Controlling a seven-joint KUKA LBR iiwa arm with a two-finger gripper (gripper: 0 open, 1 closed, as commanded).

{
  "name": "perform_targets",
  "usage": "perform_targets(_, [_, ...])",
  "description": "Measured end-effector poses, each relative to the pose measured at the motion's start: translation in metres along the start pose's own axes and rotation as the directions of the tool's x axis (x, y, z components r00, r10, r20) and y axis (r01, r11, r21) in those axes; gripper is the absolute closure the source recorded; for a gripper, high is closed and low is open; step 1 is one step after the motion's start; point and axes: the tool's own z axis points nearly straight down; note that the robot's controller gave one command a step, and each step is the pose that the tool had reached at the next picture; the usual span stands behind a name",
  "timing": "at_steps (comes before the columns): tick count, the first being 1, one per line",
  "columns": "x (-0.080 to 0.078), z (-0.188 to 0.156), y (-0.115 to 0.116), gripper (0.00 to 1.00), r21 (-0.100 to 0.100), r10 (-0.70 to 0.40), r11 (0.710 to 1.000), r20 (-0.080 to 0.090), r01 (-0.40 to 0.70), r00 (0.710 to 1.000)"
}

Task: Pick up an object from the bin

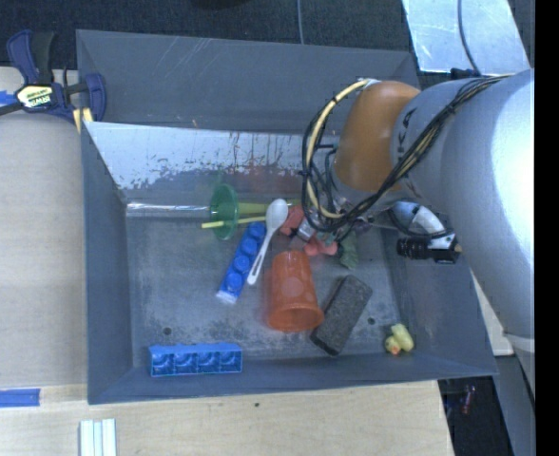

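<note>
Bin of grey metal (108, 283) with sloping walls holds a loose scatter of small things on its floor. The arm's orange-covered wrist and its loops of cable hang over the right half of the bin, towards the far wall. The tool (318, 234) sits below them; whether it is open or closed cannot be told, and nothing can be seen gripped in it.

Directly under the tool lie a few small red plastic pieces (325, 246), just beside the far end of a translucent orange plastic cup (291, 293) that lies on its side near the middle of the floor. A dark grey rectangular sponge block (342, 313) lies along the cup's right side, close against it.

Left of the cup, a white plastic spoon (270, 224) lies alongside a long blue knobbly plastic piece (240, 260). A green round plastic disc on a yellow stick (223, 207) lies beyond them, near the far wall.

A flat blue studded brick (196, 359) lies at the near edge towards the left corner. A small yellow-green object (397, 340) sits in the near right corner.
</note>
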Motion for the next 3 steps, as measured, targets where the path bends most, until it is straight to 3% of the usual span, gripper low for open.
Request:
perform_targets(1, [0.0, 0.0, 0.0, 1.0, 0.0, -0.001, 1.0, 0.0, 0.001, 1.0])
perform_targets(2, [-0.002, -0.057, -0.002, 1.0, 0.004, -0.06, 0.998, -0.005, 0.06, 0.998])
perform_targets(3, [0.01, -0.134, -0.007, 1.0, 0.004, -0.159, 0.987, -0.004, 0.159, 0.987])
